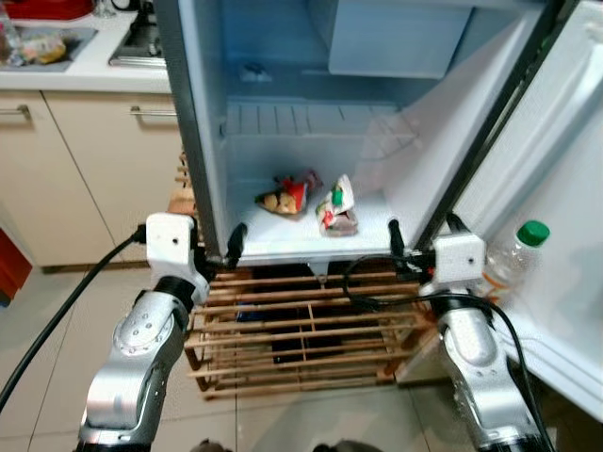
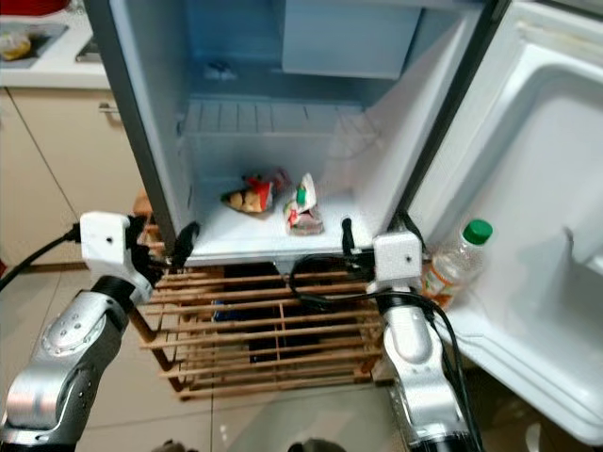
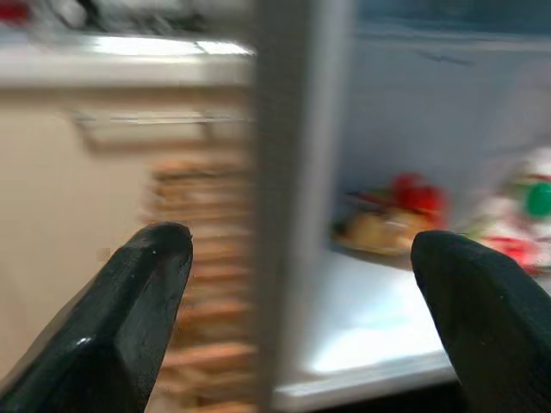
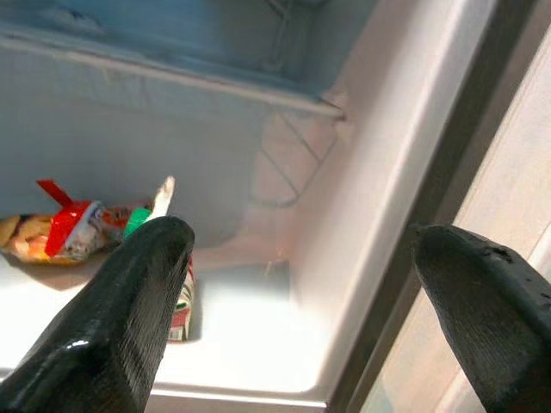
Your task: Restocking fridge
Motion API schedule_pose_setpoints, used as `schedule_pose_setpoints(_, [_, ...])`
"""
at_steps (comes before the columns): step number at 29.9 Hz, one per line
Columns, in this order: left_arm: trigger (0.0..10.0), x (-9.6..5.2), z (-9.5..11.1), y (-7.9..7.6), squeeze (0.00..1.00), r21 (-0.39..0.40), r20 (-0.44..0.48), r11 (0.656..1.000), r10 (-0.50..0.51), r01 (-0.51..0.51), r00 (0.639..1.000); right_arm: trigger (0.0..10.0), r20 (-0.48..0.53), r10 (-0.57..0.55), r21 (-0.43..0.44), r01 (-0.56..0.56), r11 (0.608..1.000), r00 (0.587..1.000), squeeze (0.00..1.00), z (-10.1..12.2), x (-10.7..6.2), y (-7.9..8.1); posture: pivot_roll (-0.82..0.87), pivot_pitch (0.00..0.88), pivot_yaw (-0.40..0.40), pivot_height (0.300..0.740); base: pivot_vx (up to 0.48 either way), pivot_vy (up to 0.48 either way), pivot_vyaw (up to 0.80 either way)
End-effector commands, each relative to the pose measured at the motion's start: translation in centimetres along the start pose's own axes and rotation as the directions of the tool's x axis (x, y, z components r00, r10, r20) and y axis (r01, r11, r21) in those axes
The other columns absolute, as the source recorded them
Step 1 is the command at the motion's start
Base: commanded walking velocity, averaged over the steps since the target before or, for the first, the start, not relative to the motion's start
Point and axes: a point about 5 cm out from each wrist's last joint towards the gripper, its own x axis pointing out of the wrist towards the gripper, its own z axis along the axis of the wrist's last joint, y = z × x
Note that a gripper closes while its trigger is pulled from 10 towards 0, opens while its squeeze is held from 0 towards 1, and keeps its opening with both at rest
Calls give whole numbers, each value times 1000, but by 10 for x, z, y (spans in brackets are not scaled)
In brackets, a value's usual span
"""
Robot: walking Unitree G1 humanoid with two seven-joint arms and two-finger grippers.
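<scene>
The small fridge stands open on a crate. On its white floor lie a snack bag with a red top and a white pouch with a green cap. A clear bottle with a green cap stands in the open door at the right. My left gripper is open at the front edge of the fridge's left wall, its fingers either side of that wall. My right gripper is open and holds nothing, at the floor's front right corner near the door hinge; the pouch lies beyond it.
A slatted wooden crate carries the fridge. Beige cabinets and a white counter with dishes run along the left. A black cable trails from my left wrist. Tiled floor lies below.
</scene>
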Motion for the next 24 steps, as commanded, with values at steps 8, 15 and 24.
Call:
schedule_pose_setpoints(8, [10000,-10,-21,-3,0,0,-49,997,74,-74,996,10000,-257,-47,83,70,994,965,0,-48,-39,-23,-83,0,-40,740,0,0,0])
schedule_pose_setpoints(15, [10000,-4,-15,4,0,7,-16,993,121,-121,993,10000,-127,92,7,-92,996,988,0,-21,-16,-1,-75,0,-42,740,0,0,0])
schedule_pose_setpoints(24, [10000,-2,-11,3,0,12,14,992,123,-123,992,10000,-217,41,52,-30,998,975,0,-36,-17,-8,-64,0,-44,740,0,0,0])
